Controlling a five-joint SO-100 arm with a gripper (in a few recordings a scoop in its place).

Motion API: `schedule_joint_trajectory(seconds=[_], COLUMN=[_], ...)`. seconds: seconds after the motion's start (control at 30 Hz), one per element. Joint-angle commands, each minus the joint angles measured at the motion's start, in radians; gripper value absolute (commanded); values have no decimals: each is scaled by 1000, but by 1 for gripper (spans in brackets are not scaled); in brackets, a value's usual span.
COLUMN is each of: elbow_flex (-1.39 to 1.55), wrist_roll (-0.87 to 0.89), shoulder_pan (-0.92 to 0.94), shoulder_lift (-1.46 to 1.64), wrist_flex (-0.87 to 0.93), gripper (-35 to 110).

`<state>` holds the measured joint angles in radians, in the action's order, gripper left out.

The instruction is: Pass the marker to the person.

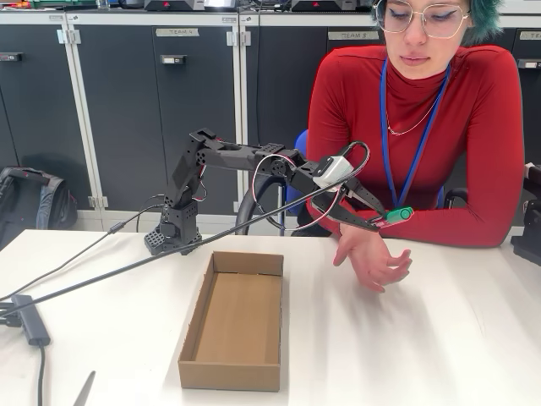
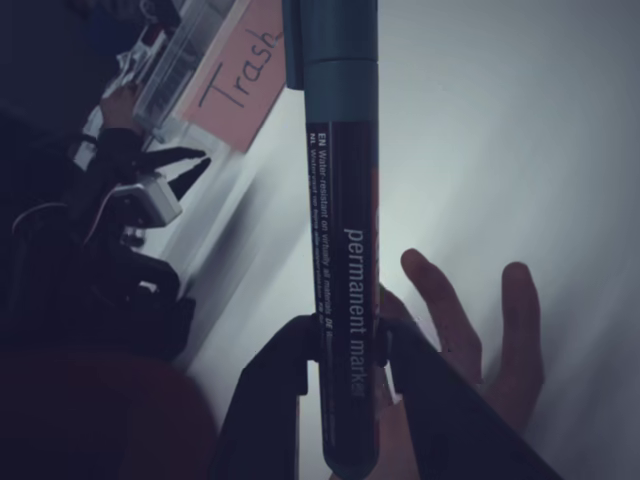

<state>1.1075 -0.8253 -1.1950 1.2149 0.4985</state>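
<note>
**Marker held out above the waiting hand**

Fixed view: the arm reaches from its base at left of centre across to the right of the frame, and the gripper [image 1: 382,218] is pinching the marker [image 1: 397,215], whose green end pokes out to the right past the fingertips. The marker lies roughly level, its long axis running left to right in line with the outstretched arm. The person [image 1: 423,127] sits behind the table at the upper right, and the person's hand [image 1: 372,258] is held up above the white table [image 1: 423,338] directly below the gripper, palm turned upward, near but not touching the marker. An open cardboard box [image 1: 232,321] sits lower centre, well apart from the handover.

Wrist view: the marker [image 2: 345,260] runs straight up the middle of the frame, black barrel clamped between the two dark fingers [image 2: 265,390] at the bottom, the coloured cap at the top. The hand [image 2: 480,330] shows at lower right behind the barrel, fingers spread.

Judging from this, the handover turns on the vertical gap: the marker's free capped end is the part nearest the palm, so either the hand must rise to it or the arm must dip before the jaws let go.
</note>
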Motion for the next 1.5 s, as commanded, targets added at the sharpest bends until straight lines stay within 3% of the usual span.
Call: schedule_joint_trajectory(seconds=[0.0,0.4,0.97,1.13,1.47], elbow_flex=[-26,3,25,37,43], wrist_roll=[-29,-54,-78,-83,-89], shoulder_pan=[-132,-213,-193,-190,-190], shoulder_lift=[72,98,101,101,106], wrist_flex=[-20,-14,-18,-21,-52], gripper=[-5,-5,-5,25,27])
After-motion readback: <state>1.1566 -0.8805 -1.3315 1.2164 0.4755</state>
